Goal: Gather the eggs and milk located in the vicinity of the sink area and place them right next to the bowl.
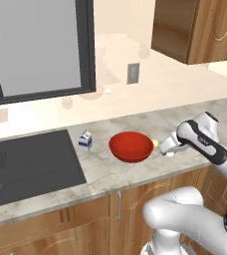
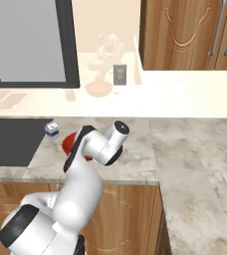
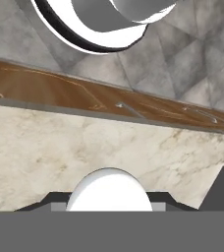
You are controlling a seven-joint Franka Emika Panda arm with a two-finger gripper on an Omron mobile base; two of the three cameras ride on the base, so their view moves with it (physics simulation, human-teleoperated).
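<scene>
One egg (image 3: 109,191) clamped between the fingers of the gripper (image 1: 166,148), poised low just right of the bowl (image 1: 131,146), milk (image 1: 85,140) waiting beyond, sinkward.

The arm is bent sharply at the elbow and the forearm is reached down toward the right rim of the bowl (image 1: 131,146). The gripper (image 1: 161,147) is held low beside that rim, closed around an egg (image 3: 109,191).
</scene>
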